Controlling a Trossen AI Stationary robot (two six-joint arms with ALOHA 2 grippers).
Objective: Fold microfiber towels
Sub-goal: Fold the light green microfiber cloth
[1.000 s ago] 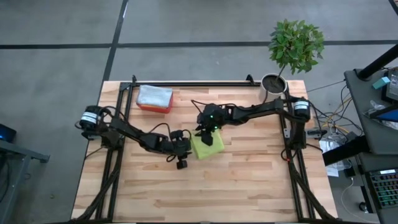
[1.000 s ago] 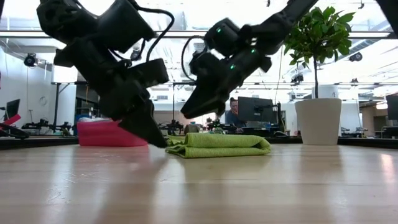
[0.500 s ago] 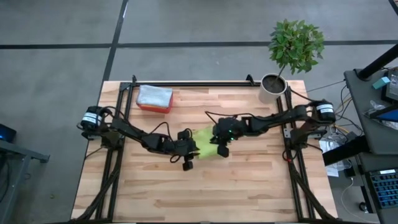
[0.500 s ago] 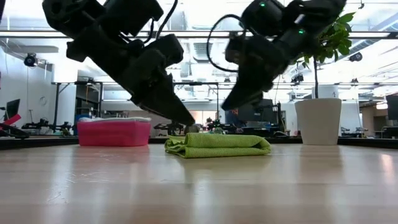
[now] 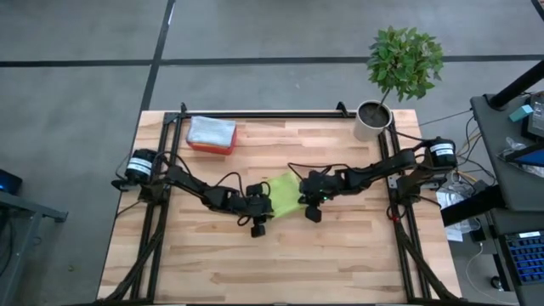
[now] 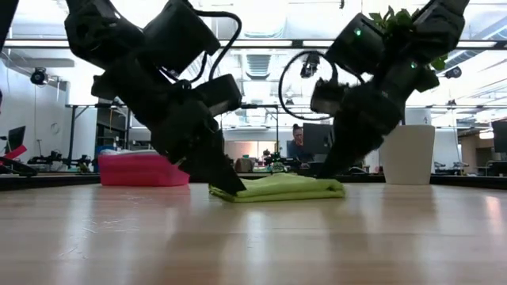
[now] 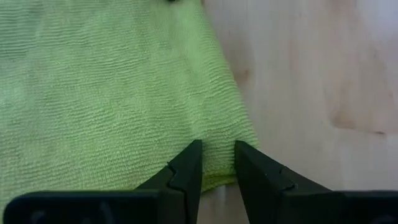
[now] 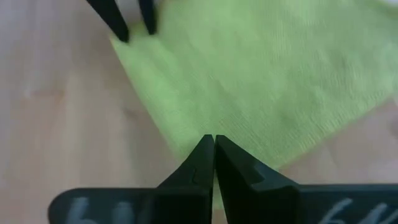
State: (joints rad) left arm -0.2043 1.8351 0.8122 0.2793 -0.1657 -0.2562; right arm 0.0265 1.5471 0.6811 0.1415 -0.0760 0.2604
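Pressing its 2 fingers fully together, the right gripper has its tips down on the lime green towel, at the edge facing the tabletop's right side; whether any cloth is pinched between them cannot be told. Opposite it, the left gripper meets the towel's other edge with a narrow gap between its fingers, tips resting on the fabric. Both arms reach inward from the tabletop's 2 sides and lean steeply over the cloth. It lies folded and flat near the middle of the wooden tabletop. A pink-red bin holding light blue cloth sits near the far left corner, a potted plant at the far right corner.
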